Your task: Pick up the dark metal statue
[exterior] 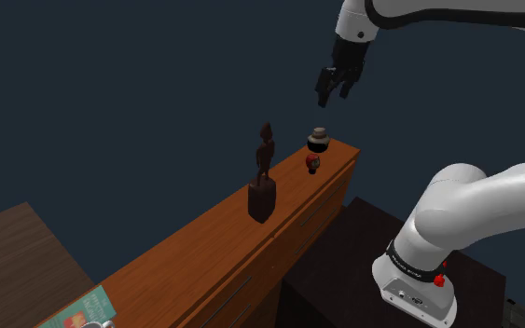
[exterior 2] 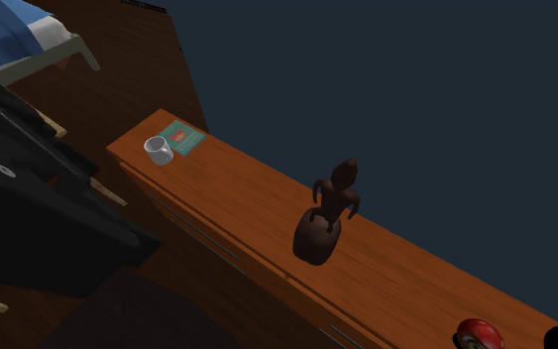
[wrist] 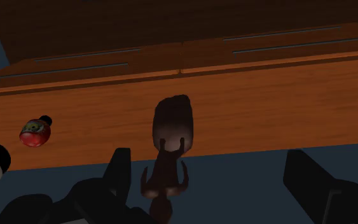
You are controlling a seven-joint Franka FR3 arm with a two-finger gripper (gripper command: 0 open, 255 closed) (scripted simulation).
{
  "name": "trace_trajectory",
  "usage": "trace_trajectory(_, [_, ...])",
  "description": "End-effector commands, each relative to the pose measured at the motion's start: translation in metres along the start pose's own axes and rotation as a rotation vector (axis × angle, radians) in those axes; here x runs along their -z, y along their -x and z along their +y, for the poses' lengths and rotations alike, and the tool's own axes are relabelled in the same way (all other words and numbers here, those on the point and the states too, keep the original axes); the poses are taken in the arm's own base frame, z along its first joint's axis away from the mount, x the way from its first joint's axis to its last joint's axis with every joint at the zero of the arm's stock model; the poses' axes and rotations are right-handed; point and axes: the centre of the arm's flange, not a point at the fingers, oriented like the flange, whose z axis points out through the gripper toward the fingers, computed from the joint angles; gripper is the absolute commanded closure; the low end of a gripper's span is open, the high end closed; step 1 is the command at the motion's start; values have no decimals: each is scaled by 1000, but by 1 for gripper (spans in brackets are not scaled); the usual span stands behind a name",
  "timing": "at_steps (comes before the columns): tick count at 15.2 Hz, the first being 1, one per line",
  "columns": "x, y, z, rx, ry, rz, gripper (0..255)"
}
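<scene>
Now you have the gripper [exterior: 333,86] open, fingers [wrist: 117,170] wide apart and holding nothing, hanging in the air well above the cabinet [exterior: 181,252]. Statue [exterior: 263,177] stands upright on the wooden top, apart from the gripper. You see a small red figure [exterior: 313,165] near it; glass [exterior 2: 159,149] at the far end

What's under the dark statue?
The statue stands on the orange-brown wooden dresser top. Drawer fronts show below the top; what's inside them is hidden.
</scene>
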Motion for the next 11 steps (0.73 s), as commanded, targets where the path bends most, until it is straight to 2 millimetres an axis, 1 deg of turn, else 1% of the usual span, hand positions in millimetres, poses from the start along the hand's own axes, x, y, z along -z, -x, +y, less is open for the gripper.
trace_trajectory(1, [0, 0, 0, 0, 0, 0, 0])
trace_trajectory(6, [-59, 1, -42, -148, 71, 67, 0])
trace_trajectory(11, [-120, -7, -80, -295, 143, 135, 0])
